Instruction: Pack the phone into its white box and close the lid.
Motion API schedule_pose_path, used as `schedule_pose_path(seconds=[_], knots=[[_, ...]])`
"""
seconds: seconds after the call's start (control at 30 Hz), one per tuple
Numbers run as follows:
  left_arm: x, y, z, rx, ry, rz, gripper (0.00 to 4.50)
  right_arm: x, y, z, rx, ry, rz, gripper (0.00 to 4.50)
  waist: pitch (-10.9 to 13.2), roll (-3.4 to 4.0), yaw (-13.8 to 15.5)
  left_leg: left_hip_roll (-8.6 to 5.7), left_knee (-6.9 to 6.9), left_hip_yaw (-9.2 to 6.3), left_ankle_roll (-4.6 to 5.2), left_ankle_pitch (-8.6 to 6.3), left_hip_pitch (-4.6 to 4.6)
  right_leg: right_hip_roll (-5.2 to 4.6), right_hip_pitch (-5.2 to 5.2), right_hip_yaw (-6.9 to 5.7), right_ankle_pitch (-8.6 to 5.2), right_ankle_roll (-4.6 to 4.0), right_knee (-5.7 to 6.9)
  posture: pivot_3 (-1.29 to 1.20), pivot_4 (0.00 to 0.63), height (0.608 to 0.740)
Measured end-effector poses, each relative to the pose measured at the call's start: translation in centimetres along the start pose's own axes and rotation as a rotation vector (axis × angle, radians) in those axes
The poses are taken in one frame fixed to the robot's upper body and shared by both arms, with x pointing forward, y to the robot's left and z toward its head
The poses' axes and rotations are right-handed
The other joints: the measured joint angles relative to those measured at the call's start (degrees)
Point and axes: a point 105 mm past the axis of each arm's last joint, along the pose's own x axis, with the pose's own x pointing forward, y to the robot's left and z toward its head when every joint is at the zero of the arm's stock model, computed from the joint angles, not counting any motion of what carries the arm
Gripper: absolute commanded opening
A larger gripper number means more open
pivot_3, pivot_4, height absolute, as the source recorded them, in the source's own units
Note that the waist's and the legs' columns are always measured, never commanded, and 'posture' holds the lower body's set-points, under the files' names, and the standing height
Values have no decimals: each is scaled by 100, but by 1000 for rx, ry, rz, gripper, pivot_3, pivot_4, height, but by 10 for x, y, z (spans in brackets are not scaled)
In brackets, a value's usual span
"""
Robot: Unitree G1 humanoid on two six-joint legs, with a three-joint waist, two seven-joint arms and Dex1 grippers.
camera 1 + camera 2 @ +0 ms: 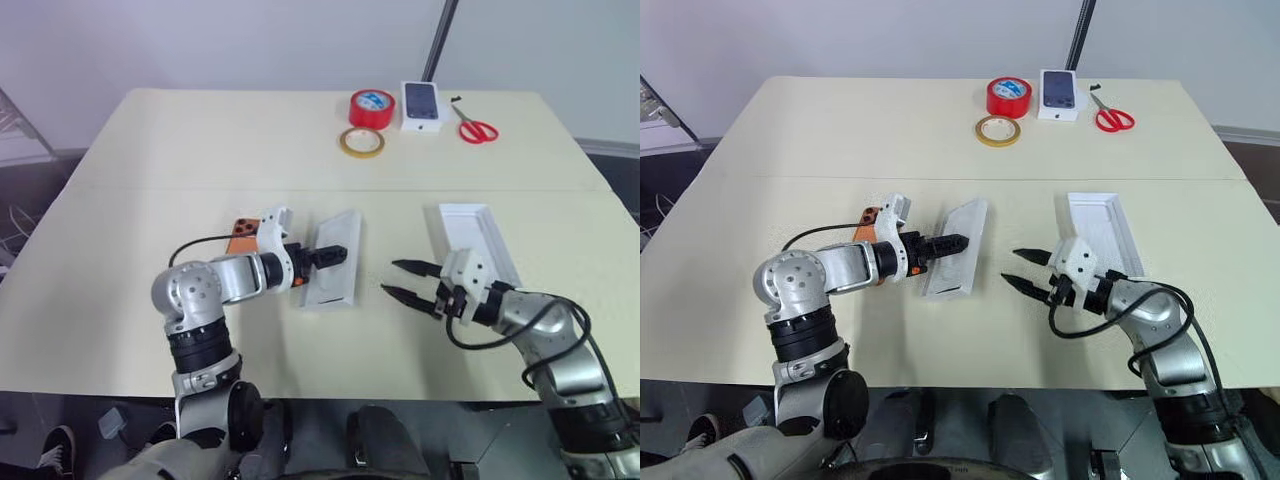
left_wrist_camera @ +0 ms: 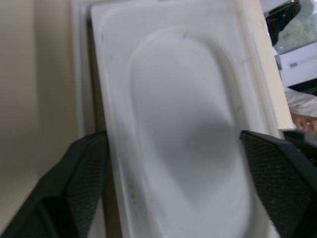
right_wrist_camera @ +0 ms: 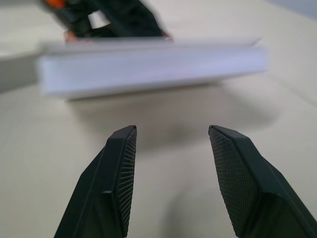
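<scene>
The white box (image 1: 330, 296) is tilted and raised above mid-table with a flat white insert (image 2: 183, 124), marked by an oval recess, lying on top of it. My left gripper (image 1: 338, 256) reaches over this insert from the left. It is open, with one finger on each side of the insert and the box raised along with it. The orange phone (image 1: 243, 231) lies on the table just behind my left wrist, mostly hidden by it. The lid (image 1: 478, 235) rests inside-up to the right. My right gripper (image 1: 388, 277) hovers open and empty between the box and the lid, pointing at the box.
Along the far edge sit a red tape roll (image 1: 372, 108), a yellowish tape ring (image 1: 361, 142), a small white box picturing a dark phone (image 1: 421, 105) and red scissors (image 1: 477, 128). The table's front edge is close below both arms.
</scene>
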Motion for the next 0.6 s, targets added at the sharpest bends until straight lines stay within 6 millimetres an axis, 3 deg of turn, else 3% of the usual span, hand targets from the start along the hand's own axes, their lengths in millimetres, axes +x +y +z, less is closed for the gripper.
schedule_pose_path(seconds=[0.07, 0.17, 0.4, 0.5, 0.6], knots=[[0, -6, 9, 15, -34, -23, 4403, 11, -6, 9, 11, -44, -20, 1507, 0, 0, 11, -1, -7, 0, -11, 7, 0, 0, -2, -1, 0, 0, 0, 0, 150, 740], [-2, -15, 20, 28, -75, -52, 4403, 24, -10, 21, -3, -84, -27, 45, 0, 0, 28, -2, -12, 0, -12, 8, -1, -1, -2, -2, 0, 1, -5, 0, 150, 740], [-26, 3, 34, 129, -134, 25, 4403, 42, -12, 28, 1, -109, -43, 45, 0, 1, -10, 2, -28, 1, -26, 16, 0, 5, -16, 3, 1, -1, 3, 0, 150, 740], [-46, 27, 36, 319, -169, 111, 4403, 59, 5, 30, -50, -100, 29, 45, 0, 1, -66, 7, -44, 12, -40, 24, 6, 10, -26, 19, 1, -4, 4, 0, 150, 740], [-69, 50, 34, 442, -173, 141, 4403, 73, 28, 9, -146, -1, 124, 45, 1, 3, -47, 10, -50, 14, -44, 26, 4, 9, -36, 18, 1, -11, 4, 0, 150, 740]])
